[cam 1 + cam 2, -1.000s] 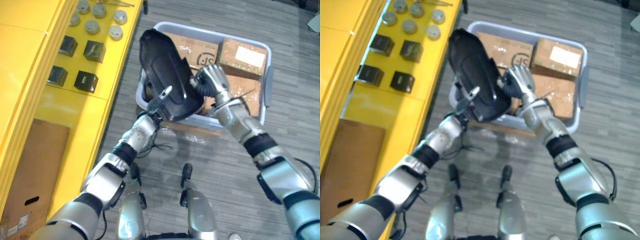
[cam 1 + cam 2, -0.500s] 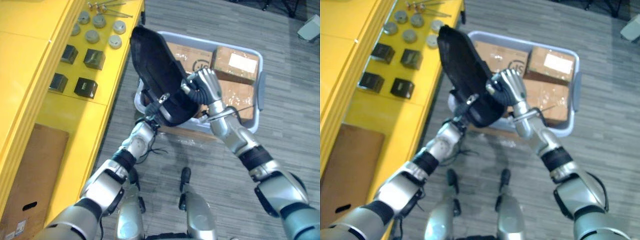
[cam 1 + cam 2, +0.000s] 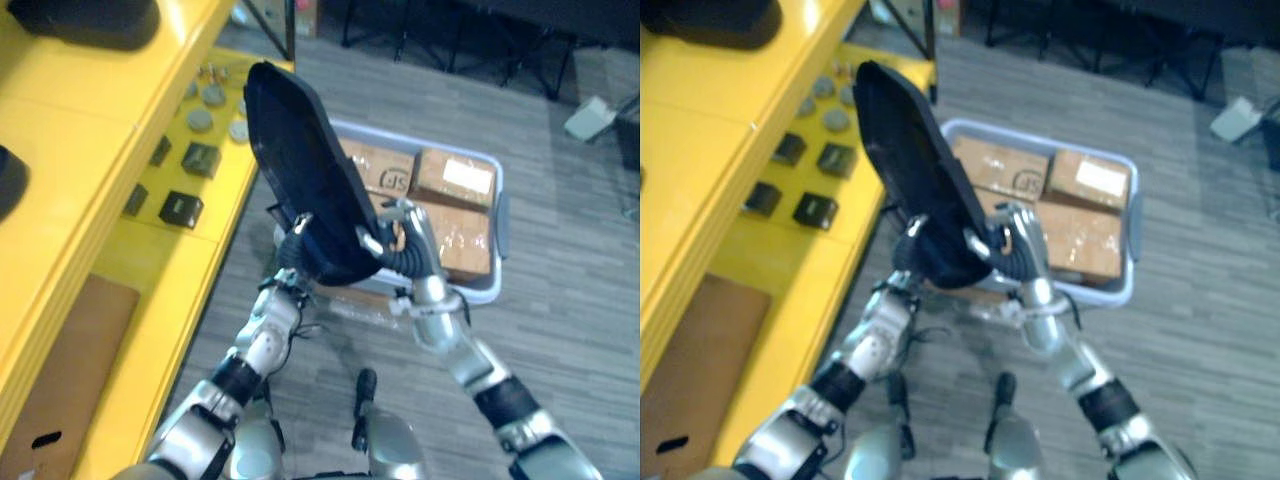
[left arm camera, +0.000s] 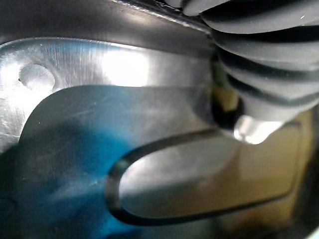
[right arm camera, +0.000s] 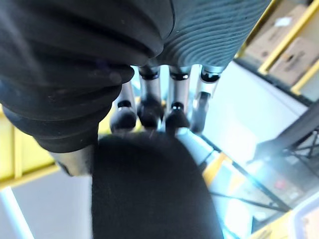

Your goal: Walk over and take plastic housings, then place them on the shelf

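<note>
A large black plastic housing (image 3: 300,170) stands on end in the air between my two hands, its upper end leaning toward the yellow shelf (image 3: 90,130). My left hand (image 3: 292,248) grips its lower left edge from beneath; the left wrist view looks onto the housing's glossy inner face (image 4: 75,149) with the thumb (image 4: 254,127) against it. My right hand (image 3: 408,240) is opening on the lower right edge. In the right wrist view its fingers (image 5: 149,112) curl over the dark rim (image 5: 149,189), thumb on the other side.
Another black housing (image 3: 90,20) lies on the shelf's upper level. The lower level holds small black boxes (image 3: 182,208) and grey round parts (image 3: 200,118), with a cardboard box (image 3: 50,380) below. A pale bin (image 3: 497,215) of cardboard boxes sits on the floor ahead.
The head camera has tipped up, bringing the upper shelf level into view. Both hands have raised the housing higher and nearer the shelf, the right hand now opening.
</note>
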{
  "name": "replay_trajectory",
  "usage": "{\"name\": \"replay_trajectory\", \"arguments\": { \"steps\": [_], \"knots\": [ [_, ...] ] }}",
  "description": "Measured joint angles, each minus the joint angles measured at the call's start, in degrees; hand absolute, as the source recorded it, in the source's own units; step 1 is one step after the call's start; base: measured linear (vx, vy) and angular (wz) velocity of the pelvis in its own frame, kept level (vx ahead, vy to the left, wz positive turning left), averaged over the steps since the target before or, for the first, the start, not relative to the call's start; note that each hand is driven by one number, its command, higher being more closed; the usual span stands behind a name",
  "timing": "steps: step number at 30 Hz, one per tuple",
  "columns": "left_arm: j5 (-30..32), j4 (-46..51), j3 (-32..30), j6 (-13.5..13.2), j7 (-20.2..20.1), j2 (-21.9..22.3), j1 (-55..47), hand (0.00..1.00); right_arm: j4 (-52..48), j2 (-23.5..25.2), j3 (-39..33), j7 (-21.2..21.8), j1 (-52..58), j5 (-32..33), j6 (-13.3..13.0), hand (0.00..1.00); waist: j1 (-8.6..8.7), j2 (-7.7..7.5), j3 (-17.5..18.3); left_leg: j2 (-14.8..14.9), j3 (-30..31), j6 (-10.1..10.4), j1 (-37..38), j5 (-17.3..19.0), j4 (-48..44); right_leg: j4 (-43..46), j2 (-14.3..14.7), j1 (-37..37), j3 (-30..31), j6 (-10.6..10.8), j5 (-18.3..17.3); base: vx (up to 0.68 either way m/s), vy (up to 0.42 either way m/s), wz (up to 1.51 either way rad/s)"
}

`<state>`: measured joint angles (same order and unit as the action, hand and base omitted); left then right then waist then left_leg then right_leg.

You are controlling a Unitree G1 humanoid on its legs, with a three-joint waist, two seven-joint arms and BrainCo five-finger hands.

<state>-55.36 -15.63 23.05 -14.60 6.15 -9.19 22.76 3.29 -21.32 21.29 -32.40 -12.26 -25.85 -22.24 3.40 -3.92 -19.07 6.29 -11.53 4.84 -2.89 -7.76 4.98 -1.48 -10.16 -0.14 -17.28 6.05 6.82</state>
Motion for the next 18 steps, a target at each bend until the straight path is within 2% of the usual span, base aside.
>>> {"name": "replay_trajectory", "arguments": {
  "steps": [2, 3, 4, 5, 7, 9, 11, 14, 16, 18],
  "knots": [
    [8.4, 8.5, -4.2, 0.5, 3.4, 0.5, -5.5, 1.00, -3.3, 1.4, -0.9, 1.1, 5.3, 3.1, -0.5, 0.00, -0.48, 0.64, 2.7, -0.1, -0.1, 0.2, 1.0, 0.2, 0.0, -0.1, 0.0, 1.0, 0.0, 0.1, -0.3, 0.09, 0.003, -0.01],
    [9.7, 10.1, -4.8, 0.6, 4.0, 0.8, -6.5, 1.00, -4.3, 1.8, -1.2, 1.3, 6.2, 3.9, -0.6, 0.00, -0.65, 0.84, 2.9, -0.1, -0.1, 0.2, 1.6, 0.2, 0.0, -0.2, -0.1, 1.6, -0.1, 0.2, -0.4, 0.00, 0.000, 0.00],
    [14.7, 13.7, -6.7, 1.0, 5.8, 1.4, -9.2, 1.00, -6.6, 3.0, -2.6, 2.7, 8.2, 7.6, -1.2, 0.00, -1.08, 1.48, 3.9, -0.2, -0.1, 0.4, 2.6, 0.8, 0.1, -0.2, -0.2, 2.5, -0.2, 0.3, -1.1, 0.00, 0.000, 0.00],
    [16.6, 14.9, -7.5, 1.0, 6.4, 1.7, -10.5, 1.00, -7.2, 3.3, -3.5, 3.2, 8.9, 9.4, -1.5, 0.00, -1.17, 1.80, 4.6, -0.2, -0.1, 0.3, 2.6, 0.9, 0.1, -0.2, -0.2, 2.5, -0.3, 0.4, -1.1, 0.00, 0.000, 0.00],
    [22.3, 17.4, -10.7, 1.9, 9.0, 2.2, -15.3, 1.00, -9.5, 3.7, -8.3, 6.1, 11.2, 18.7, -2.2, 0.00, -1.23, 3.06, 6.2, -0.2, -0.1, 0.3, 3.3, 1.1, 0.1, -0.2, -0.2, 3.4, -0.6, 0.5, -1.5, 0.00, 0.000, 0.00],
    [25.1, 17.7, -12.9, 3.0, 10.4, 2.3, -18.6, 1.00, -10.7, 3.9, -11.2, 7.2, 12.2, 23.7, -3.3, 0.00, -1.18, 3.60, 7.0, -0.1, -0.2, 0.3, 4.0, 1.1, 0.1, -0.4, -0.1, 4.2, -0.9, 0.6, -1.5, 0.00, 0.000, 0.00],
    [27.6, 17.7, -13.8, 4.3, 12.1, 2.4, -21.3, 1.00, -12.6, 4.4, -13.1, 8.3, 13.4, 28.0, -4.9, 0.00, -1.16, 3.73, 7.9, 0.0, -0.4, 0.3, 4.1, 1.1, 0.1, -0.8, 0.1, 4.3, -1.1, 0.6, -1.5, -0.02, -0.005, 0.00],
    [36.6, 18.1, -15.5, 5.2, 15.8, 2.8, -25.1, 1.00, -15.4, 5.5, -14.8, 9.1, 15.2, 32.1, -6.9, 0.00, -1.17, 3.35, 8.9, 0.4, -1.3, 0.6, 4.2, 0.8, 0.1, -1.1, 0.3, 4.5, -1.1, 0.6, -1.5, 0.00, 0.000, 0.00],
    [39.1, 19.3, -16.7, 5.2, 17.6, 2.9, -27.0, 1.00, -16.0, 6.7, -16.7, 10.5, 16.7, 36.0, -7.6, 0.00, -1.23, 3.10, 9.1, 0.2, -1.3, 0.8, 4.9, 0.8, 0.1, -1.2, 0.1, 5.3, -1.2, 0.6, -1.6, 0.00, 0.000, 0.00],
    [42.4, 23.2, -19.8, 4.3, 19.4, 3.2, -29.9, 1.00, -15.8, 9.0, -19.8, 14.0, 19.8, 43.8, -8.2, 0.00, -1.22, 2.72, 10.1, 0.2, -1.3, 0.7, 4.8, 0.9, 0.1, -1.3, 0.1, 5.3, -1.2, 0.4, -1.7, 0.00, 0.000, 0.00]
  ]
}}
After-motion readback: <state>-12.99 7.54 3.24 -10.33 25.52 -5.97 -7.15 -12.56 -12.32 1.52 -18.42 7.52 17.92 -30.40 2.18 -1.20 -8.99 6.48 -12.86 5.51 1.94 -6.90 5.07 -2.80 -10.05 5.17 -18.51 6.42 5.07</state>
